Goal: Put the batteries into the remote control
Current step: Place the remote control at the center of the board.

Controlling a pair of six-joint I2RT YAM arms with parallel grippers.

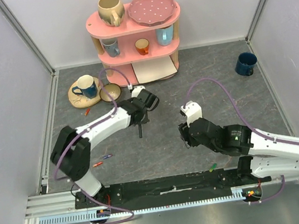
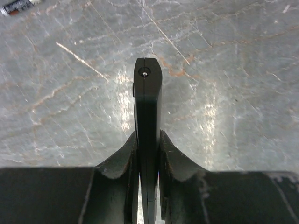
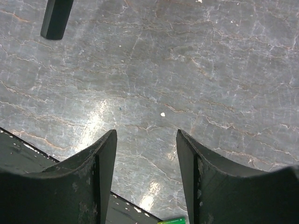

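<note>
A: Grey marbled tabletop (image 1: pixel 215 96) fills the cell, with a pink shelf (image 1: pixel 136 32) at the far wall. Where is the remote control (image 1: pixel 140 129)?

B: Left of centre, hanging end-down. The left gripper (image 1: pixel 138 120) is clamped on its upper end. Whether its tip touches the table cannot be told.

A: And the right gripper (image 3: pixel 146 135)?

B: It hangs well up over bare table, its jaws apart with nothing between them.

A: Batteries (image 1: pixel 104 157)?

B: 2 lie close together beside the left arm. 1 green battery (image 1: pixel 213 166) lies just beside the black rail (image 1: pixel 171 184), near the right arm's base.
</note>
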